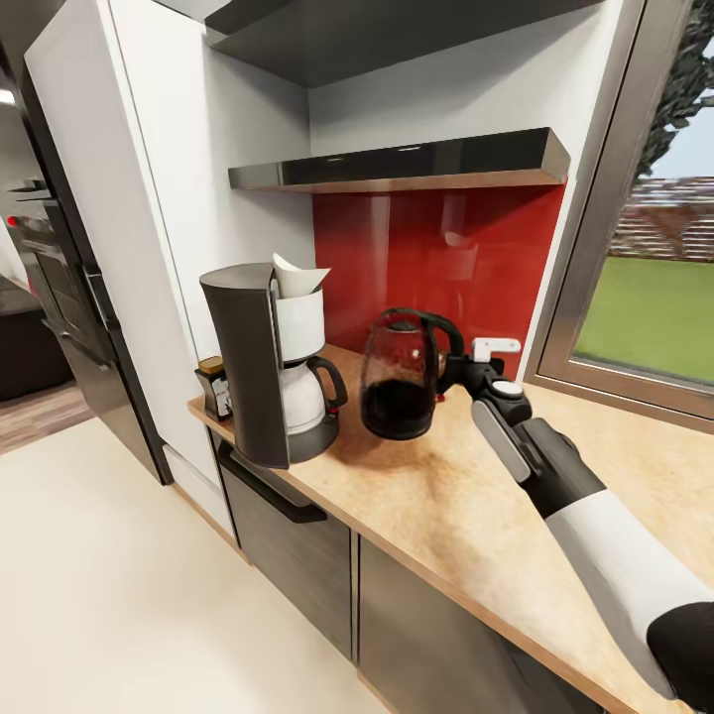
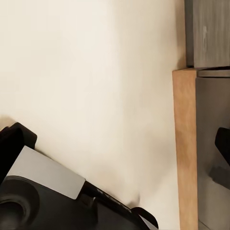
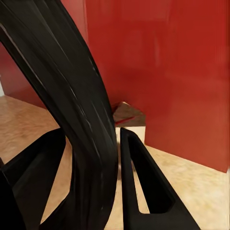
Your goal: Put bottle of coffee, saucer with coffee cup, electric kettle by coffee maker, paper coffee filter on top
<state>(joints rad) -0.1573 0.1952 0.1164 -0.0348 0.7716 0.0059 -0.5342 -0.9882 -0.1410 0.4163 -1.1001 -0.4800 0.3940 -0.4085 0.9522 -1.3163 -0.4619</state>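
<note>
Working along the desk (image 1: 466,516), we have open wood to the right and toward the front edge, while the red backsplash (image 1: 436,248) and the kitchen shelf (image 1: 416,159) hem in the back. Our coffee maker (image 1: 263,367) stands at the desk's left end, and the electric kettle (image 1: 402,377) hangs just above the desk beside it. We judge placement nearly done: lower gently, keep it upright. Our right end effector (image 3: 112,158) is clamped on the kettle's handle (image 3: 67,96).

White-sleeved right arm (image 1: 615,555), black gripper (image 1: 458,374)
</note>
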